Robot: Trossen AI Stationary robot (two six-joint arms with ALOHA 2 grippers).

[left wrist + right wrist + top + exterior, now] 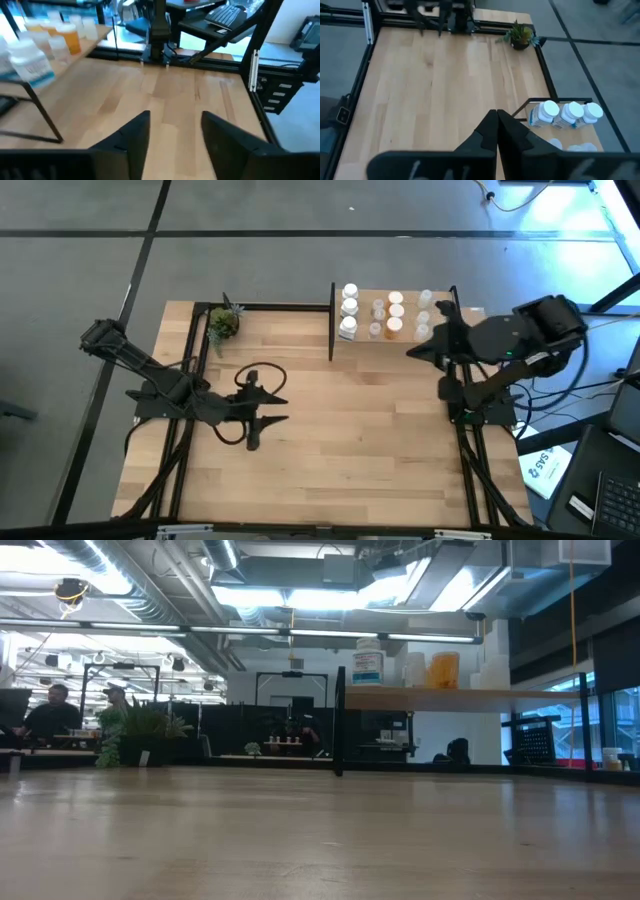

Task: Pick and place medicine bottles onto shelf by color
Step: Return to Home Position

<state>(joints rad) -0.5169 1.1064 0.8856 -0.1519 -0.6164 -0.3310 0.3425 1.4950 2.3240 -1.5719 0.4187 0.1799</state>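
The shelf (470, 313) stands at the table's far side, right of the middle. On it stand the medicine bottles: three white ones (349, 310) in a row at its left end, then clear ones (378, 310) and orange ones with white caps (396, 315). The low view shows a white bottle (368, 662) and an orange one (445, 670) on the shelf board (460, 698). My left gripper (283, 409) hovers open over the table's left middle, nothing between its fingers (135, 140). My right gripper (412, 352) is shut and empty, raised near the shelf's near right side, near the clear bottles.
A small green potted plant (224, 322) sits at the table's far left corner. Black frame rails (190, 430) run along both sides, and black posts (332, 320) carry the shelf. A cable loop (260, 375) rises from the left arm. Bare wood (370, 430) fills the table's middle.
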